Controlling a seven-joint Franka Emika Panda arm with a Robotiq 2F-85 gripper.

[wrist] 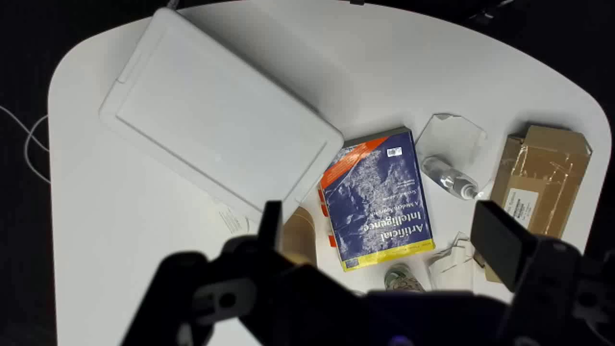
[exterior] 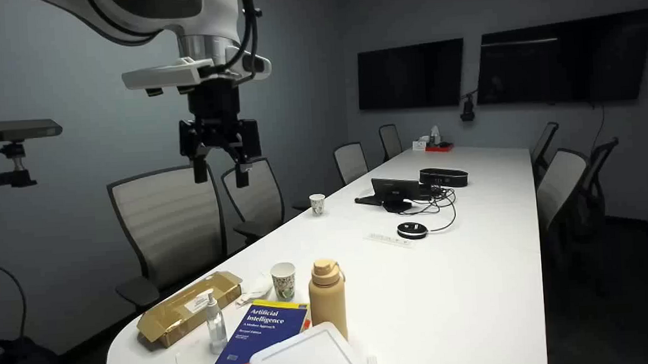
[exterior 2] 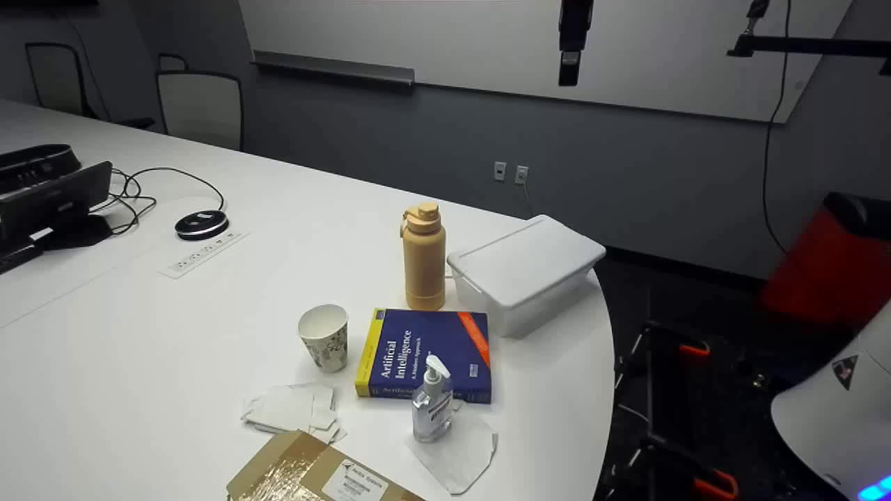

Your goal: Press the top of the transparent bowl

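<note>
I see no transparent bowl in any view. The tan oblong thing is an opened cardboard box [exterior: 192, 308] with shiny tape; it is cut off in an exterior view [exterior 2: 306, 473] and lies at the right of the wrist view [wrist: 547, 178]. A see-through pump bottle [exterior 2: 433, 412] with a white pump top stands upright on a napkin beside the blue book; it also shows in the wrist view [wrist: 447, 177]. My gripper [exterior: 221, 175] is open and empty, high above the table. In the wrist view the book shows between its fingers [wrist: 384, 230].
The blue book [exterior 2: 418, 348] lies between the pump bottle and a tan upright bottle [exterior 2: 424, 268]. A translucent bin with a white lid [exterior 2: 529, 257] stands at the table's end. A paper cup [exterior 2: 326, 339] and loose napkins [exterior 2: 292, 409] lie near the book.
</note>
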